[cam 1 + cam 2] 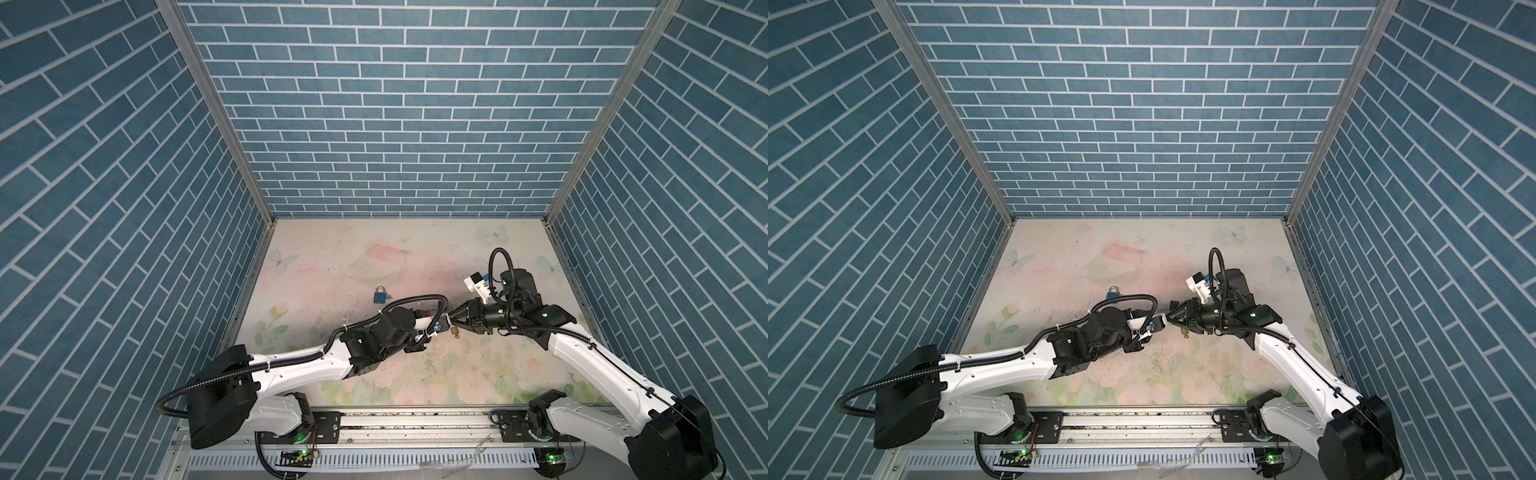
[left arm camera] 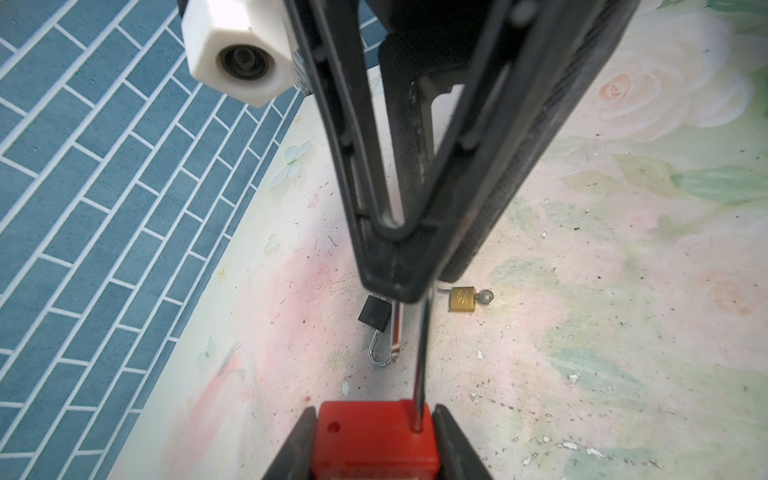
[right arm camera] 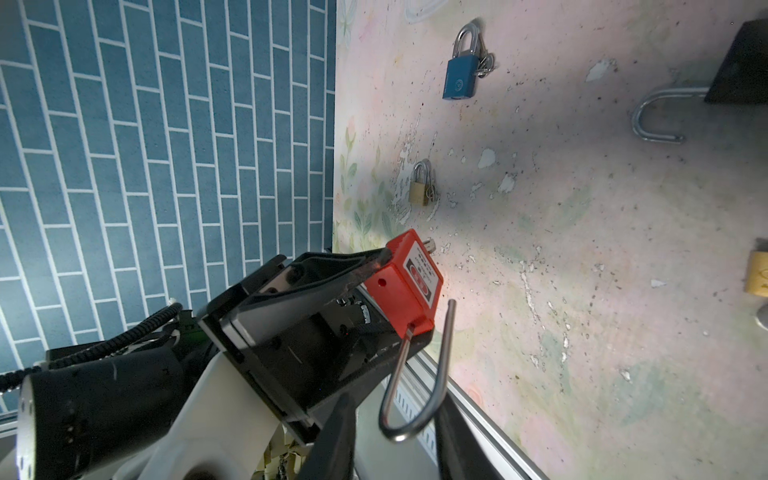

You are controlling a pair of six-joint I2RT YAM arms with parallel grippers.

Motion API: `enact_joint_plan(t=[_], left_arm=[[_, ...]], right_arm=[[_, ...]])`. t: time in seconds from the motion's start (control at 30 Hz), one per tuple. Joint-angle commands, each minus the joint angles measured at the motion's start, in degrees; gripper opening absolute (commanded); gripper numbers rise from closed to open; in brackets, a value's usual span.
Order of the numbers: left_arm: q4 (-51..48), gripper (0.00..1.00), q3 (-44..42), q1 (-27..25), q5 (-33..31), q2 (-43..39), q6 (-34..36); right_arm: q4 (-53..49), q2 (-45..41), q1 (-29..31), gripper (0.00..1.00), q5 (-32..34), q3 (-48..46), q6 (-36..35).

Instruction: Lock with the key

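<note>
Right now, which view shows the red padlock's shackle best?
Right wrist view: the shackle shows as a full U, one leg free of the red padlock. Left wrist view shows both shackle legs, the bend hidden by the right gripper. In both top views it is hidden.

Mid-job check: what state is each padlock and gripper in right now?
red padlock: shackle open, body clamped.
left gripper: shut on red padlock.
right gripper: fingers astride the red padlock's shackle bend, grip unclear.
blue padlock: shackle closed.
black padlock: shackle open.
keyed brass padlock: key inserted, shackle partly hidden.
other brass padlock: shackle closed.
</note>
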Motion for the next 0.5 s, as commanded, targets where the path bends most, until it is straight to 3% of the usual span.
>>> enact_joint_plan(t=[0.0, 0.33, 0.47], left_arm=[[1.7, 0.00, 1.4, 0.3, 1.2, -0.4, 1.0], [2.1, 0.00, 2.2, 0.2, 4.4, 0.6, 0.9], [2.5, 0.00, 2.8, 0.4, 4.6, 1.1, 0.9]], right_arm=[[1.6, -0.3, 0.2, 0.29, 0.6, 1.3, -0.5], [2.1, -0.6, 0.3, 0.02, 2.6, 2.3, -10.3], [2.6, -1.7, 0.5, 0.00, 3.1, 2.0, -15.6]])
